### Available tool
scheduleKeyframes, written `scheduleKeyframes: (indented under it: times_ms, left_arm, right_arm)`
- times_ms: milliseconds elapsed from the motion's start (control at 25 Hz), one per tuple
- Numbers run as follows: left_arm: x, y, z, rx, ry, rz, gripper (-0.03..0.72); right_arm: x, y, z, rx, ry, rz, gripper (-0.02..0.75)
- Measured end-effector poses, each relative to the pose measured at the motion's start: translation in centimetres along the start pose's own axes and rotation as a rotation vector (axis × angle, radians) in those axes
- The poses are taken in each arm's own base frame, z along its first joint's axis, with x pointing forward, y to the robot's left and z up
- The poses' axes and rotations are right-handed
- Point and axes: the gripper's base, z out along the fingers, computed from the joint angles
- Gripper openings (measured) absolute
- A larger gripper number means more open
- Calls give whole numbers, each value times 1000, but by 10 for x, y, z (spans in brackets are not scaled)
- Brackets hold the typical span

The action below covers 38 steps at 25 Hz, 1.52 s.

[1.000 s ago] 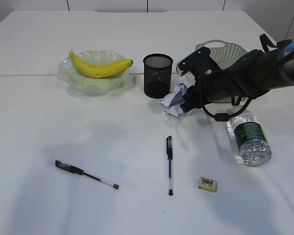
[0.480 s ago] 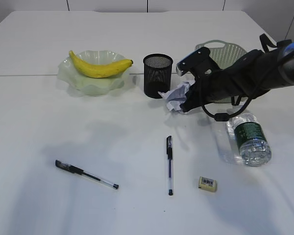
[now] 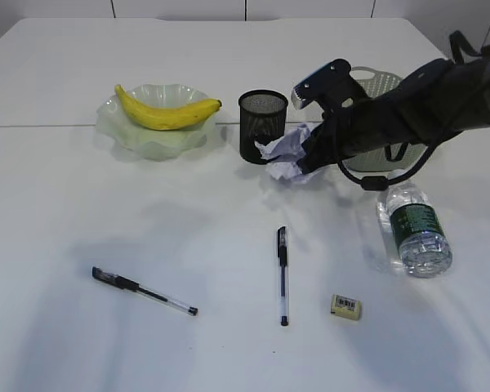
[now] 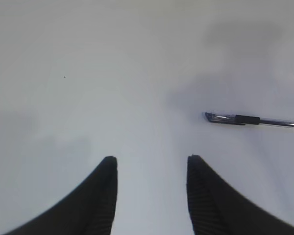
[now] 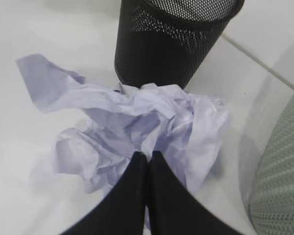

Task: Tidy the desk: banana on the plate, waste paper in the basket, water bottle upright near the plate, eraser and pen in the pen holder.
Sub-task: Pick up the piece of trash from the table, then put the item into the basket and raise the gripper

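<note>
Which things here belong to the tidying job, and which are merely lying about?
Belonging to the job:
banana, plate, waste paper, basket, water bottle, eraser, two pens, pen holder.

Merely lying about:
nothing; every object on the table is named in the task.

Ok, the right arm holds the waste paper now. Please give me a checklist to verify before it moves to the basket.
1. Grip: right gripper is shut on the crumpled paper. Ok.
2. Paper lifted off the table: it hangs beside the pen holder; whether it is fully off the table, cannot tell.
3. Paper touching the pen holder: very close in the right wrist view; cannot tell.
4. Basket: upright behind the arm, opening partly hidden. Ok.
5. Left gripper: open, holding nothing, near a pen, far from the path. Ok.
6. Water bottle: lying on its side, below the right arm. Not ok yet.
</note>
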Motion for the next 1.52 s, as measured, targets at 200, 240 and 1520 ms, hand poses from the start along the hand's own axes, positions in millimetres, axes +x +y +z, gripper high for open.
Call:
scheduleKeyframes:
  times_ms: [200, 240, 1520]
  left_arm:
    - [0, 0, 0, -3, 0, 4, 329]
    - [0, 0, 0, -3, 0, 4, 329]
    - [1, 0, 0, -3, 5, 4, 329]
  right_arm:
    - [-17, 0, -20, -27, -46, -12, -15]
    - [-20, 0, -24, -30, -54, -12, -15]
    - [-31, -56, -104, 87, 36, -30, -15]
